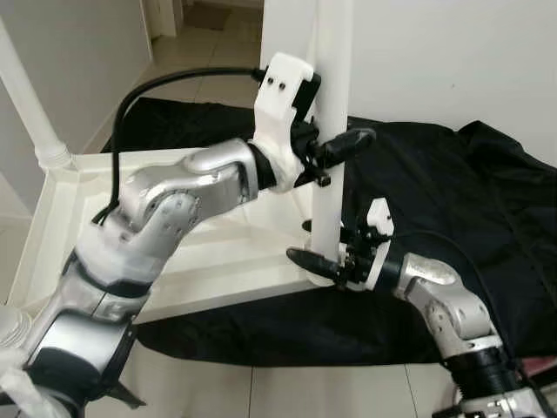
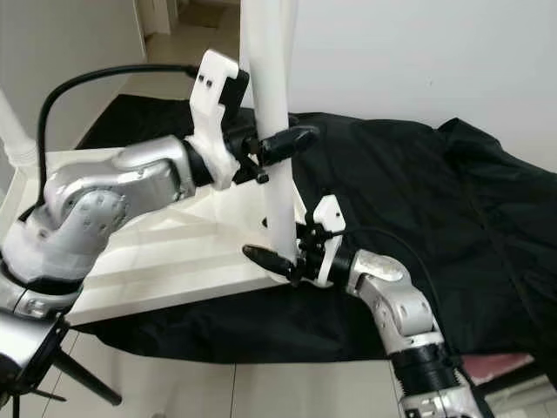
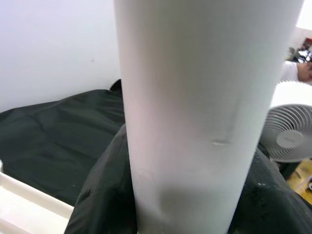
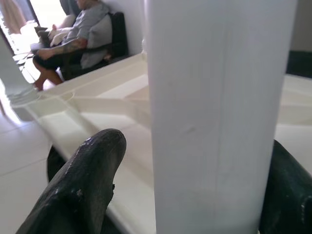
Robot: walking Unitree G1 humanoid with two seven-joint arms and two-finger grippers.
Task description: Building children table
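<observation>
The white table top (image 1: 222, 261) lies upside down on a black cloth (image 1: 452, 192). At its near right corner a white table leg (image 1: 331, 78) stands upright. My left gripper (image 1: 335, 150) is shut on that leg about halfway up, and the leg (image 3: 204, 112) sits tight between its fingers. My right gripper (image 1: 326, 261) is at the foot of the leg. It is open, with one finger (image 4: 83, 185) a little apart from the leg (image 4: 214, 122) and the other finger against the opposite side.
A second white leg (image 1: 30, 109) stands at the table top's far left corner. A white wall rises right behind the cloth. A person (image 4: 83, 34) sits on a dark sofa beyond the table. A white fan (image 3: 287, 136) stands on the floor.
</observation>
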